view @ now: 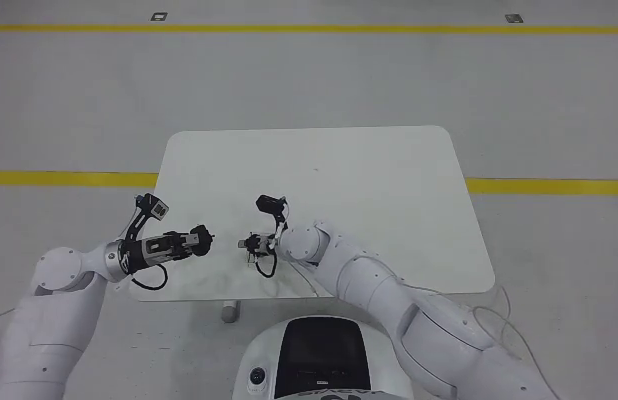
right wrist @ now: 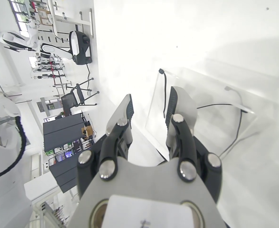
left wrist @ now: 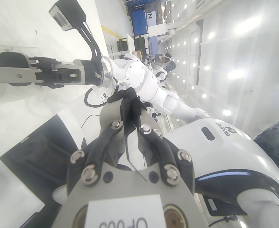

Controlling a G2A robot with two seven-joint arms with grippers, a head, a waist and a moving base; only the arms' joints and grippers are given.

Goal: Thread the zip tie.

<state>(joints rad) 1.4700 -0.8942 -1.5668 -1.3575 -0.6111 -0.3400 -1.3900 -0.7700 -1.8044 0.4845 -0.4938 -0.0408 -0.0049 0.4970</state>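
Item: zip tie (left wrist: 127, 95), black, narrow strap. We record it pinched between the closed fingers of the left hand (left wrist: 130, 106), one end bunched just past the fingertips and the thin tail trailing back toward the palm. We judge it light, springy and slick, best gripped near the free end. The right hand (right wrist: 151, 96), facing the left, gapes empty astride a clear panel (right wrist: 213, 91) edge.
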